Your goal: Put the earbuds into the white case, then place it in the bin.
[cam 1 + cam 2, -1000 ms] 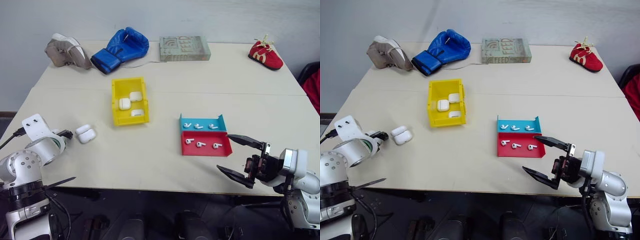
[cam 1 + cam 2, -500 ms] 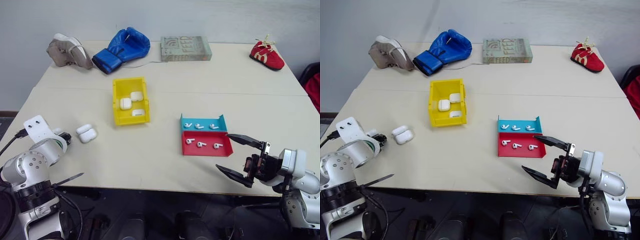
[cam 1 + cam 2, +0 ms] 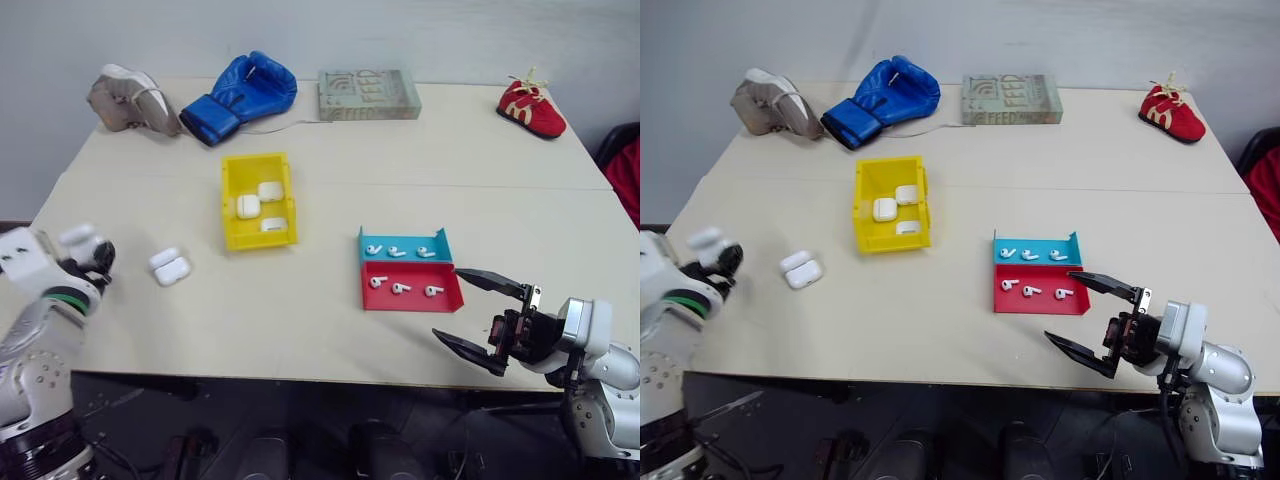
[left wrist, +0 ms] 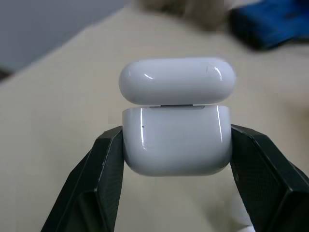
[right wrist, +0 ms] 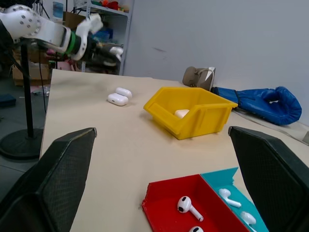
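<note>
My left gripper (image 4: 176,140) is shut on a white case (image 4: 176,121) whose lid stands slightly ajar. It holds that case (image 3: 78,237) up off the table at the far left edge. One more white case lies on the table just right of it. The yellow bin (image 3: 229,205) stands further back with three cases inside. Earbuds lie in the teal tray (image 3: 443,243) and in the red tray (image 3: 415,300), three in each. My right gripper (image 3: 480,320) hovers open just in front of the red tray, with nothing between its fingers.
Along the table's far edge lie a grey shoe (image 3: 128,100), a blue boxing glove (image 3: 243,97), a grey-green book (image 3: 367,95) and a small red shoe (image 3: 531,108). The table's near edge runs just under my right gripper.
My left gripper has shut on a white case at the table's left edge and lifted it, tilting up toward level. The right gripper has stayed where it was, open.
</note>
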You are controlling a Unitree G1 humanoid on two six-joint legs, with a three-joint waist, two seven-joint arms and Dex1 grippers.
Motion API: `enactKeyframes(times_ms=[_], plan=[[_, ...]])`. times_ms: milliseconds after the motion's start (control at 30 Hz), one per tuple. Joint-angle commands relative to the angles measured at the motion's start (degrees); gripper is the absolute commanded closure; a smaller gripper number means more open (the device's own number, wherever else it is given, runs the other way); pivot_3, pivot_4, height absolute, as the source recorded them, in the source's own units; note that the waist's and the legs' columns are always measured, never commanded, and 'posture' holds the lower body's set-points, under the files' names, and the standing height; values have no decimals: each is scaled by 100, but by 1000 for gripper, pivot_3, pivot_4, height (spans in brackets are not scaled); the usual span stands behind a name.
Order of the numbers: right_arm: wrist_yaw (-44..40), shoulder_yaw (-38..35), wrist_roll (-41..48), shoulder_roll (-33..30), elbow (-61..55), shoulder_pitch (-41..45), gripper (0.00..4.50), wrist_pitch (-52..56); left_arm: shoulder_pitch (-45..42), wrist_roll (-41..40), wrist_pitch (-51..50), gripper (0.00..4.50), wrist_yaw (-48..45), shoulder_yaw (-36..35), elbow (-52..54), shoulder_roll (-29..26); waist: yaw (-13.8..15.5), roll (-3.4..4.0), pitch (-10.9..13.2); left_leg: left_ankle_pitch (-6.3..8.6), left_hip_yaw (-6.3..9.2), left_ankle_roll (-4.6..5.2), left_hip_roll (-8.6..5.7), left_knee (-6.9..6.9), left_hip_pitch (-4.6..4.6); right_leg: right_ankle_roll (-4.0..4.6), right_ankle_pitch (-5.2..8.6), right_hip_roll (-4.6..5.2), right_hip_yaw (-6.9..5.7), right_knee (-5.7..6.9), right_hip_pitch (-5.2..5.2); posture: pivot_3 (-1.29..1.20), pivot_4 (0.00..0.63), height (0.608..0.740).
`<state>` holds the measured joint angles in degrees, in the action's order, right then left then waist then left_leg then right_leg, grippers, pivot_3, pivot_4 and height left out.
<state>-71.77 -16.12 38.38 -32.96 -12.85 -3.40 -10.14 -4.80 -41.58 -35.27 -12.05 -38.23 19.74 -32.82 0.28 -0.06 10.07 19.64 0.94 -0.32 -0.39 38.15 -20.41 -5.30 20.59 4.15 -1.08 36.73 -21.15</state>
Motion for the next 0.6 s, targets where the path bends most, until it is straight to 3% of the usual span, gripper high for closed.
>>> enactKeyframes(times_ms=[33,200,300,500,600], plan=[[196,-405,282,-357,-425,-107,0,361,4,-405,885,1719,-2082,520,401,-137,64,5,0,0,1,1,0,-2,0,0,0,1,-1,-10,5,0,150,740],[254,-762,397,-826,-637,-523,0,892,-536,-514,1354,1719,-3454,1631,154,147,101,4,1,3,9,10,1,-8,2,1,0,-2,-10,-40,25,0,150,740],[370,-1129,389,-855,-797,-1031,0,998,-833,-570,1618,1719,-3932,2215,-24,608,104,11,-3,8,6,19,1,-12,1,-2,-1,-4,-11,-43,25,0,150,740],[750,-2150,-180,-584,-700,-2539,0,916,-1181,-216,2163,1719,-5073,3428,-737,1410,111,9,-1,13,6,28,2,-7,8,-8,-4,-15,-16,-67,52,0,150,740],[1399,-2374,-1304,-668,-370,-3021,0,942,-1237,-51,2434,1719,-5436,3771,-1063,1661,74,8,-1,15,-3,32,2,-5,16,-10,-5,-20,-3,-75,63,0,150,740]])
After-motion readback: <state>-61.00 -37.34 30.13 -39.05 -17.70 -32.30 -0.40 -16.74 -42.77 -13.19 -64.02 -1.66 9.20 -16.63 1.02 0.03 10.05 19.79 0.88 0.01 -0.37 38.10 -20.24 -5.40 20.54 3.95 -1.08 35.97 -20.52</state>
